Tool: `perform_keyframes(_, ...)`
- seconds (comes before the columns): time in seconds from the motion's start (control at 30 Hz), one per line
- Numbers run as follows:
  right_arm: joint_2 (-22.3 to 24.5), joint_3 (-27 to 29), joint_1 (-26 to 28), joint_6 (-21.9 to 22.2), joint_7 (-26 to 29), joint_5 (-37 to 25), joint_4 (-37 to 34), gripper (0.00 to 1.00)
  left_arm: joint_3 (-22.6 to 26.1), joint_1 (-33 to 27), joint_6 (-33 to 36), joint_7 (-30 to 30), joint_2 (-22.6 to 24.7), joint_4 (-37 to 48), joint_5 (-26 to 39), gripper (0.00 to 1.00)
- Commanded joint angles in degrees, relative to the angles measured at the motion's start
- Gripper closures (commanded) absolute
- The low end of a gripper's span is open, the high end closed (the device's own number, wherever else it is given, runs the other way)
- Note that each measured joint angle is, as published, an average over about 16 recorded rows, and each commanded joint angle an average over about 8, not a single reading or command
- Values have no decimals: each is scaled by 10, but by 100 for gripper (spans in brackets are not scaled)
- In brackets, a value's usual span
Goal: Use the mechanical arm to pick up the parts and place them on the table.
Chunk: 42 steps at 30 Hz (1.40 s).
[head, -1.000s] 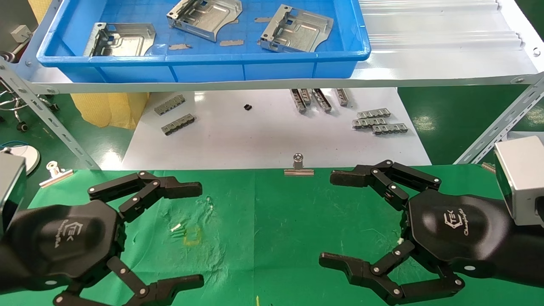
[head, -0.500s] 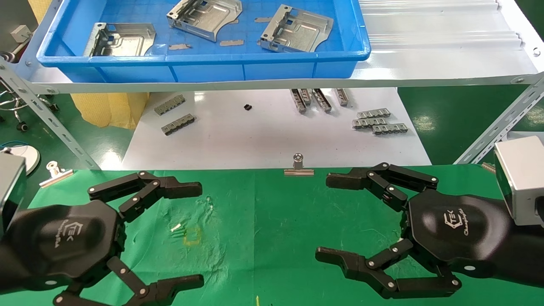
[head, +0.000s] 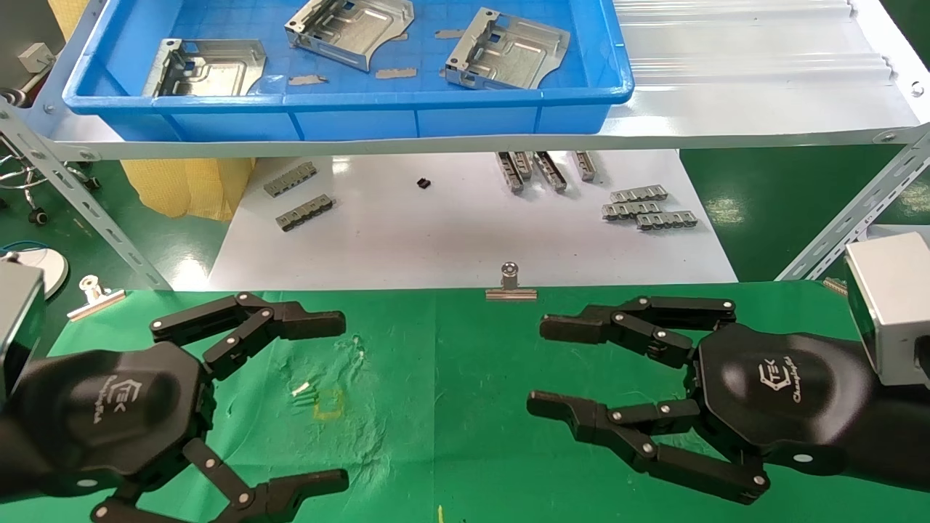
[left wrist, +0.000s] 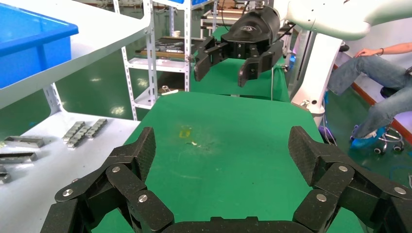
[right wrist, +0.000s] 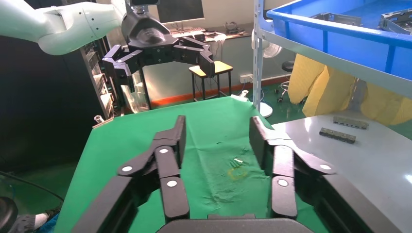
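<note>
The table, draped in green cloth, fills the near field. A blue tray sits on the far shelf. The right mechanical arm hovers over the table's right half, fingers spread and extended toward centre, gripping nothing. The left mechanical arm hovers over the left half, fingers spread wide, also empty. Three parts lie in the tray: left, middle, right. Small grey ridged bars rest on the white sheet.
</note>
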Motion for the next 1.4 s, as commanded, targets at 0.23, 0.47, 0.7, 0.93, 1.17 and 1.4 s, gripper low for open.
perform_keyframes(0.23, 0, 0, 0, 0, 0, 0, 0, 100, 0, 0, 0, 0, 0, 0, 0, 0)
perform_keyframes(0.47, 0, 0, 0, 0, 0, 0, 0, 100, 0, 0, 0, 0, 0, 0, 0, 0)
perform_keyframes(0.7, 0, 0, 0, 0, 0, 0, 0, 100, 0, 0, 0, 0, 0, 0, 0, 0)
perform_keyframes(0.93, 0, 0, 0, 0, 0, 0, 0, 100, 0, -5, -1, 1, 1, -1, 2, 0)
perform_keyframes(1.17, 0, 0, 0, 0, 0, 0, 0, 100, 16, -103, -7, -5, 33, 35, 48, 0)
perform_keyframes(1.4, 0, 0, 0, 0, 0, 0, 0, 100, 66, -295, -21, 14, 133, 210, 159, 0)
